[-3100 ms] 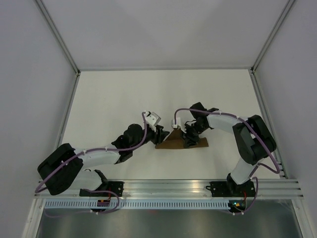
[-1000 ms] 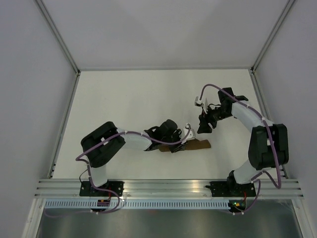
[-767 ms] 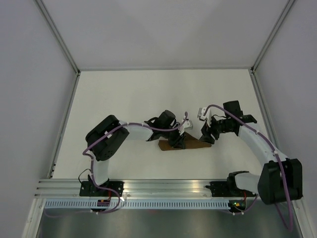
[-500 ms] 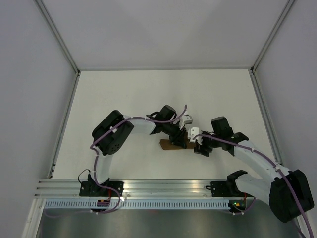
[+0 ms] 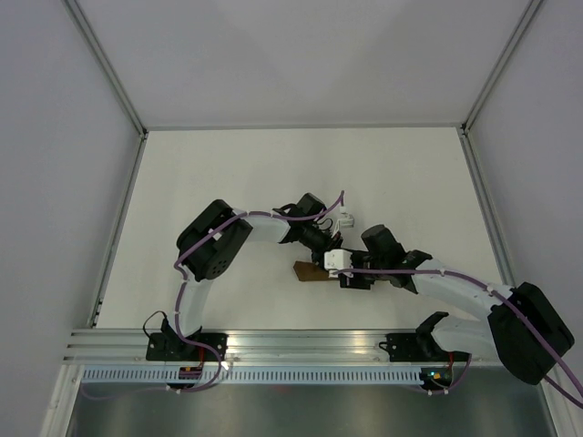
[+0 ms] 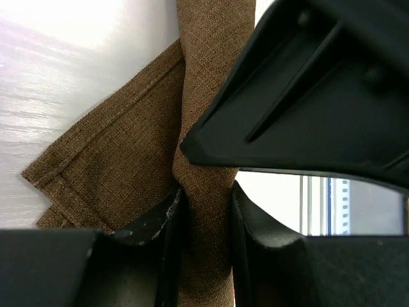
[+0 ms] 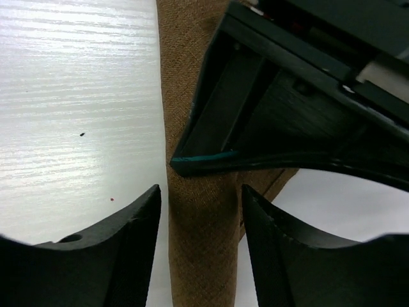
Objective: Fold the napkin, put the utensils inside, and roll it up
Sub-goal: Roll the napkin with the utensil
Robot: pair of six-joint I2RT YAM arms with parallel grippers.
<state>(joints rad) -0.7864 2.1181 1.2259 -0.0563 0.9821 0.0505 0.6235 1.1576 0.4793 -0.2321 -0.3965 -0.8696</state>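
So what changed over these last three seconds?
The right gripper lifted away from the napkin toward the far side, then swung back and now straddles its rolled part, jaws open. The left gripper came down from above the napkin's left end toward its middle and is clamped on the roll. The napkin kept its place.

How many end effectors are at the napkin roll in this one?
2. The left end effector is clamped on the rolled napkin. The right end effector straddles the same roll with its jaws apart, not yet closed on it.
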